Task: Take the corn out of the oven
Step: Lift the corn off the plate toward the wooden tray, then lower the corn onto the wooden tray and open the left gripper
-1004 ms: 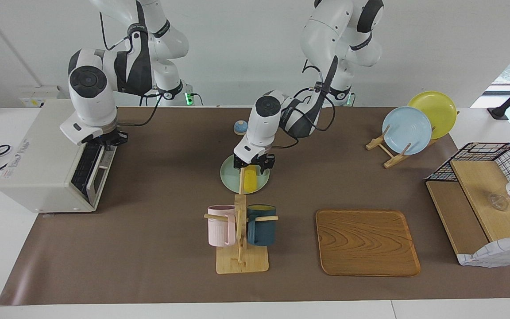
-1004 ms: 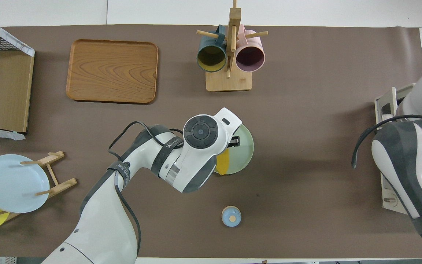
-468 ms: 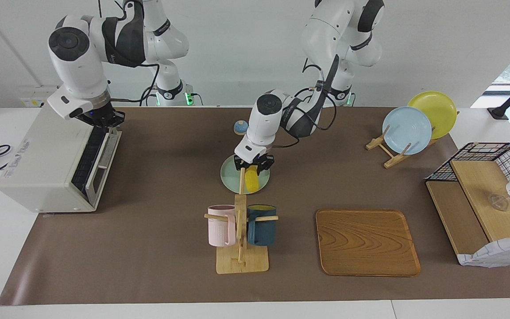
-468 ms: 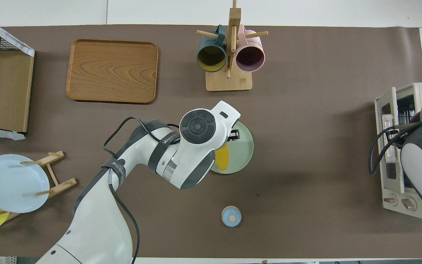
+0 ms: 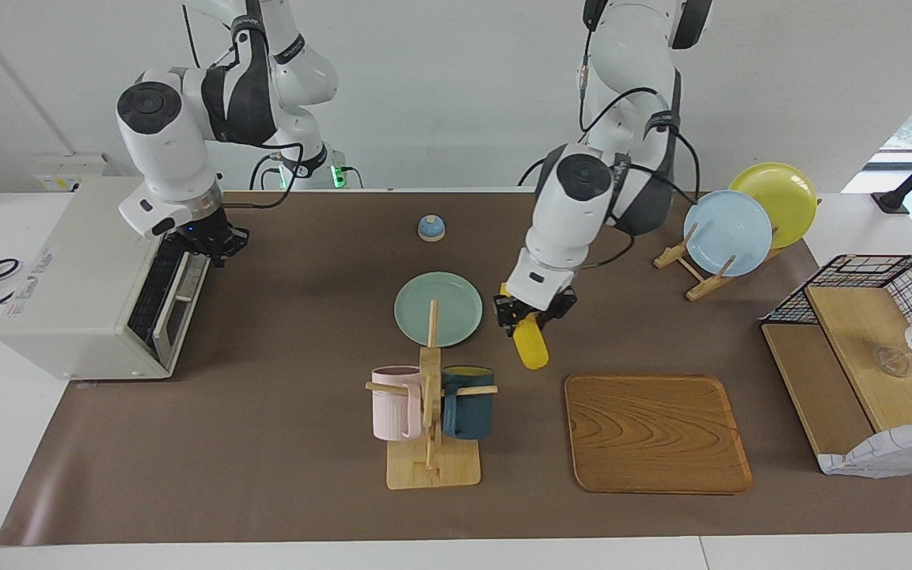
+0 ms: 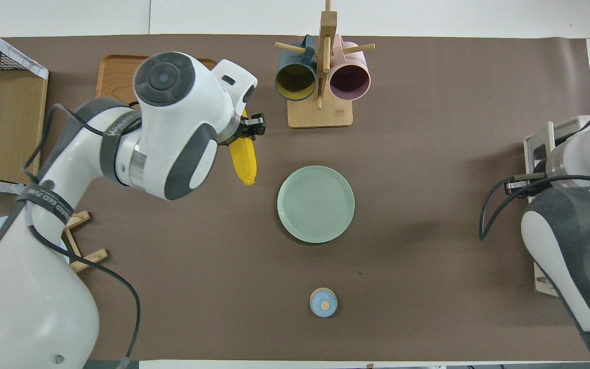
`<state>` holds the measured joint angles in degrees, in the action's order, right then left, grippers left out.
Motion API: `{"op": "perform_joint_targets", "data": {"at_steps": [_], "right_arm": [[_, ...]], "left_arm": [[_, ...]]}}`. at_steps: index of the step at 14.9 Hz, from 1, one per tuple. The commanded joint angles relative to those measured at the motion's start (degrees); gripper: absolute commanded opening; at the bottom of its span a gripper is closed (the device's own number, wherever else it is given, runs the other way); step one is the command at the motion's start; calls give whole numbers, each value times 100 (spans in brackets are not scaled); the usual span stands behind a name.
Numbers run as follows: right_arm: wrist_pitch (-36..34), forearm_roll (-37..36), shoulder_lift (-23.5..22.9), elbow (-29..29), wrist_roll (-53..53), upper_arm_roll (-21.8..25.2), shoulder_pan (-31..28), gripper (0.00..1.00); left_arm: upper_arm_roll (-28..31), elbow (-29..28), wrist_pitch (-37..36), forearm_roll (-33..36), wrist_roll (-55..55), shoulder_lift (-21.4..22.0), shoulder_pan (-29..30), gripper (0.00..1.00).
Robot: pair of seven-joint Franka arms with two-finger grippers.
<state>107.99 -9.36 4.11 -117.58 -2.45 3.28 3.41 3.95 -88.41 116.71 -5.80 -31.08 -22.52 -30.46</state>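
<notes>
The yellow corn [image 5: 532,345] [image 6: 244,159] hangs tilted in the air, with my left gripper [image 5: 533,315] [image 6: 246,132] shut on its upper end. It is over the brown mat between the empty green plate [image 5: 438,309] [image 6: 315,204] and the wooden tray [image 5: 654,431]. The off-white oven [image 5: 80,269] [image 6: 543,148] stands at the right arm's end of the table. Its dark glass door is tilted partly open. My right gripper [image 5: 209,237] hovers shut at the door's top edge, holding nothing. In the overhead view the right arm hides most of the oven.
A wooden mug rack [image 5: 428,412] with a pink and a dark blue mug stands farther from the robots than the plate. A small blue knob [image 5: 431,227] lies nearer to them. A plate stand [image 5: 729,233] and a wire-sided shelf [image 5: 860,348] sit at the left arm's end.
My left gripper closed on the corn, lifted it off the green plate and carried it toward the wooden tray. My right gripper shifted slightly beside the oven door's top edge.
</notes>
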Motion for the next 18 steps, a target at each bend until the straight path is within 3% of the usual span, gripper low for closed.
{"op": "perform_joint_targets", "data": {"at_steps": [1, 5, 11, 18], "right_arm": [[152, 92, -24, -124, -10, -3, -182, 0], [467, 92, 37, -519, 78, -3, -262, 0], [346, -127, 20, -503, 605, 15, -560, 0], [-488, -260, 11, 120, 746, 6, -543, 0]], "left_arm": [[-44, 745, -359, 79, 792, -437, 679, 0], [-35, 1850, -534, 88, 1227, -1147, 1270, 0], [-8, 3135, -360, 88, 1666, -2422, 1815, 0], [-79, 3207, 141, 79, 1851, -2713, 1851, 0]]}}
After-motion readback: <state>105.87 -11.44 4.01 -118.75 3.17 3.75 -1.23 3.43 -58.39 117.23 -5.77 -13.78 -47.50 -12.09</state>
